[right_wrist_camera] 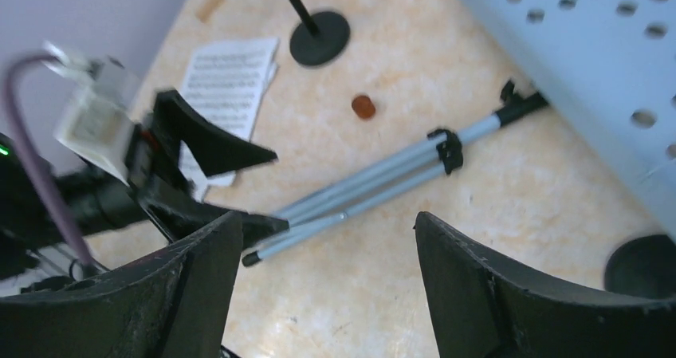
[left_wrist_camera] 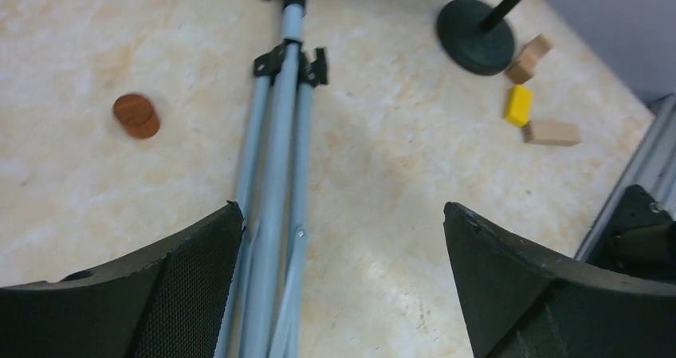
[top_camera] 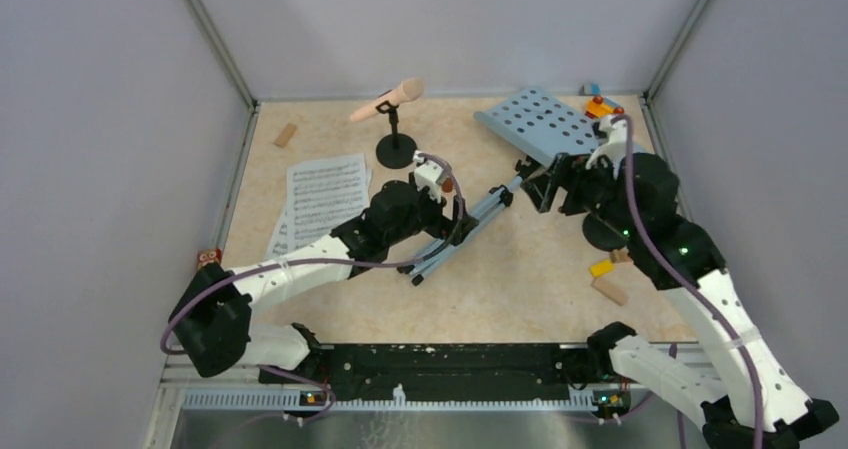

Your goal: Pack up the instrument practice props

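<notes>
The right arm (top_camera: pixel 655 209) hides most of one mic holder (top_camera: pixel 597 237) — the music rack (right_wrist_camera: pixel 590 63) runs off-frame only in the wrist views.

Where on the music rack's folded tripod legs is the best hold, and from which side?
Probably the grey legs mid-length, below the black collar, from above with the left gripper closing across them: they lie flat on the table, folded into one narrow bundle.

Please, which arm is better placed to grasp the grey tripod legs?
Probably left: the left end effector hangs open over the folded grey tripod legs; the right end effector sits beside the light-blue perforated rack.
</notes>
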Motion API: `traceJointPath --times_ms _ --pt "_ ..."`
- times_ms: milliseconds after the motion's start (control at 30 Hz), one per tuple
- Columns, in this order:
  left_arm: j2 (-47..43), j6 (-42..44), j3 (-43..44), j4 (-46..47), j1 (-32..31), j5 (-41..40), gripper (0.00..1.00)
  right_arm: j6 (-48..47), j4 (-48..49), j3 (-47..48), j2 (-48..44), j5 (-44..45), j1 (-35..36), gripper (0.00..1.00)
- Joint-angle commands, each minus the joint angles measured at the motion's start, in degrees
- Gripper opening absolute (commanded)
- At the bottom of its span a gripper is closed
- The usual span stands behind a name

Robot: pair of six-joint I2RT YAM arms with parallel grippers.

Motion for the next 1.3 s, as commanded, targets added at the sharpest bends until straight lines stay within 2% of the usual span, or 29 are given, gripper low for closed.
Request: traceJointPath --times_ms 0,100,200,333,467,667,833,1033,1200,1267 --pt "-1.5 1.2 -6.0 24.4 -4.4 0.5 0.99 -5.5 -7.0 13.2 -2.4 3.2 -0.4 0.78" --pt "4.9 3.0 -2.7 32.4 -7.7 0.3 0.99 -6.9 -10.0 20.8 -2.4 3.3 -0.3 0.78" --pt "14.5 9.1 6.2 36.1 -11.6 0.8 0.99 -7.8 -11.7 25.7 -3.4 3.1 -0.4 0.77" --pt "29.2 14.1 17.5 48.4 -14.4 3.5 0.99 -8.3 -11.7 27.4 -5.7 2.7 -0.3 0.77" --pt "41.8 11.6 29.3 55.0 -14.9 4.9 0.99 -8.8 -13.0 27.3 -7.0 2.8 -0.3 0.76" --pt "57.6 8.4 49.0 52.6 -15.5 4.3 0.99 -7.7 -12.8 24.9 -9.7 2.8 -0.3 0.76" --pt "67.4 7.9 60.7 51.3 -16.2 2.9 0.99 -7.9 -13.6 23.3 -10.8 2.2 -0.3 0.75" --pt "77.4 6.2 75.7 48.2 -16.9 2.4 0.99 -8.7 -15.2 22.3 -12.1 3.0 -0.3 0.75" --pt "85.5 6.0 90.3 42.1 -17.9 2.5 0.99 -9.1 -15.8 20.5 -14.1 3.3 -0.4 0.75" --pt "87.4 6.5 92.7 41.9 -18.3 1.1 0.95 -9.2 -16.2 19.8 -14.7 3.3 -0.3 0.75"
